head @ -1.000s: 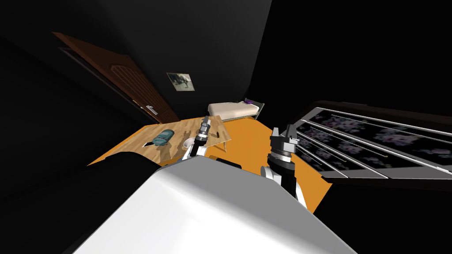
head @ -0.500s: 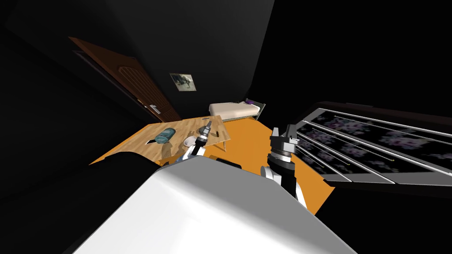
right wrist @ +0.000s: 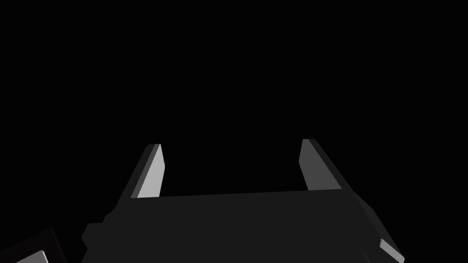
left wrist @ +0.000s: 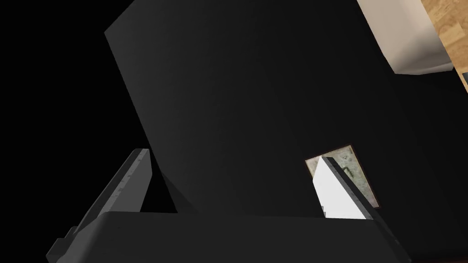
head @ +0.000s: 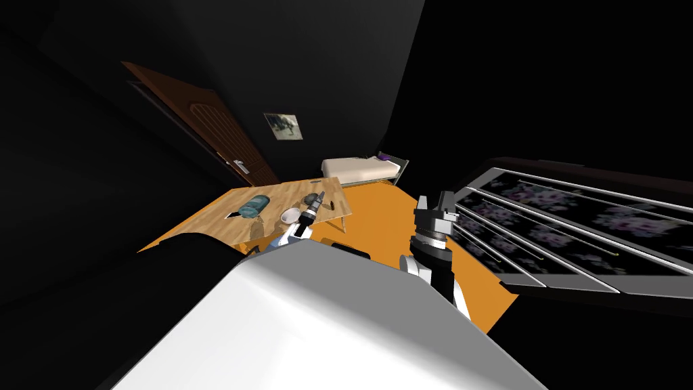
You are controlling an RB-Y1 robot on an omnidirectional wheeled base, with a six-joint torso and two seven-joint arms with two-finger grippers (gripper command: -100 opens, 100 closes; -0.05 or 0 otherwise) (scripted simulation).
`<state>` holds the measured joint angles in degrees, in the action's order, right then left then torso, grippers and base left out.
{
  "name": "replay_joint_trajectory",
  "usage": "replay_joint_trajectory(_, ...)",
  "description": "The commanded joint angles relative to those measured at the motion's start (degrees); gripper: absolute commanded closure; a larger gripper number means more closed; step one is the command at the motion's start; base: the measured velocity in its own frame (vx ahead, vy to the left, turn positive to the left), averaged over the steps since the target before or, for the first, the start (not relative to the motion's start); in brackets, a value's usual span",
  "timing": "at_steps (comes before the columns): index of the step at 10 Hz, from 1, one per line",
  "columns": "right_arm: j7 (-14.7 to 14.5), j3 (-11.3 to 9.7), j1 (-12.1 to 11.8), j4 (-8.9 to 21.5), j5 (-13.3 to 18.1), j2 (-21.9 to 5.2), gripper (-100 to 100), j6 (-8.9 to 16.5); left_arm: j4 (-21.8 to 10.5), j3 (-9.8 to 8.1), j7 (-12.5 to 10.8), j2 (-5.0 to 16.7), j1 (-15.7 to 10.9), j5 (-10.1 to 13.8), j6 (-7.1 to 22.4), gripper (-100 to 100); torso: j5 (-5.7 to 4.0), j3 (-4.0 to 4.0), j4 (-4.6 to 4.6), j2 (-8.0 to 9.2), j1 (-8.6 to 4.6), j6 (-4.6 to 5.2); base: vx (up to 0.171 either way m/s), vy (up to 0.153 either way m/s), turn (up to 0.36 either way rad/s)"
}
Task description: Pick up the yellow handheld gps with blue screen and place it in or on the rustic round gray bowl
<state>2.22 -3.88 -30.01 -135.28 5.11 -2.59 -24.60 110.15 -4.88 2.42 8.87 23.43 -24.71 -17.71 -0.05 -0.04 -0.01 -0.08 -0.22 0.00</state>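
A low wooden table (head: pixel 274 195) stands ahead on my left. Lying on it are a teal-blue oblong thing (head: pixel 254 205), a small dark flat item (head: pixel 232 214) and a pale round bowl (head: pixel 289 214). I cannot pick out a yellow gps for certain. My left gripper (head: pixel 318 197) hangs over the table's right part, just right of the bowl. In the left wrist view the left gripper (left wrist: pixel 231 154) is open and holds nothing. My right gripper (head: pixel 435 201) is raised over the orange floor, and in the right wrist view it (right wrist: pixel 231 142) stands open and empty.
A bed (head: pixel 355 169) lies beyond the table against a dark wall with a small picture (head: pixel 282 126). A brown door (head: pixel 203 128) is at the left. A long cabinet with dark floral fronts runs along the right. Orange floor (head: pixel 386 217) lies between table and cabinet.
My left gripper has dropped lower and nearer over the table's right part, uncovering the bowl. The head view has turned slightly. The right arm has stayed in place.
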Motion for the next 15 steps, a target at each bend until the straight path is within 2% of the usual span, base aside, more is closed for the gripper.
replay_joint_trajectory(1, 0.00, 0.00, 0.00, 0.00, 0.00, 0.00, 0, 0.00, -1.83, -0.52, 0.35, -0.08, -0.41, -1.02, -0.05, -100, 0.00, 0.00, 0.00, 0.00, 0.00, 0.00, 0.017, -0.049, 0.026)
replay_joint_trajectory(3, 0.00, 0.00, 0.00, 0.00, 0.00, 0.00, 0, 0.00, -5.65, -2.40, 1.05, 0.42, -1.16, -4.89, 1.06, -100, 0.01, -0.02, -0.01, -0.03, 0.03, 0.00, 0.031, -0.067, 0.057)
replay_joint_trajectory(4, 0.00, 0.00, 0.00, 0.00, 0.00, 0.00, 0, 0.00, -6.13, -2.40, 1.05, 0.42, -1.16, -4.89, 1.06, -100, -0.01, -0.05, -0.01, -0.08, -0.06, 0.00, 0.029, -0.063, 0.031)
replay_joint_trajectory(8, 0.00, 0.00, 0.00, 0.00, 0.00, 0.00, 0, 0.00, -14.79, -6.40, 2.90, 0.80, -2.87, -12.41, 2.93, -100, -0.04, -0.11, -0.04, -0.19, -0.18, 0.01, 0.059, -0.104, 0.057)
replay_joint_trajectory(9, 0.00, -0.01, -0.01, 0.00, 0.00, 0.01, 0, 0.00, -14.79, -6.40, 2.90, 0.80, -2.87, -12.82, 2.93, -100, -0.07, -0.14, -0.05, -0.25, -0.33, 0.00, 0.052, -0.102, 0.040)
replay_joint_trajectory(11, 0.00, 0.00, 0.00, 0.00, 0.00, 0.00, 0, 0.00, -18.52, -8.44, 3.99, 0.83, -3.82, -16.63, 3.67, -100, -0.02, -0.08, -0.03, -0.13, -0.08, 0.00, 0.046, -0.079, 0.049)
replay_joint_trajectory(12, 0.00, 0.00, 0.00, 0.00, 0.00, 0.00, 0, 0.00, -19.07, -8.44, 3.99, 0.83, -3.82, -16.69, 3.67, -100, -0.03, -0.08, -0.03, -0.14, -0.09, 0.00, 0.050, -0.073, 0.024)
replay_joint_trajectory(15, 0.00, 0.00, -0.01, 0.00, 0.00, 0.00, 0, 0.00, -24.53, -11.48, 5.77, 0.81, -5.26, -22.15, 4.52, -100, -0.03, -0.16, -0.06, -0.27, -0.10, 0.00, 0.079, -0.095, 0.052)
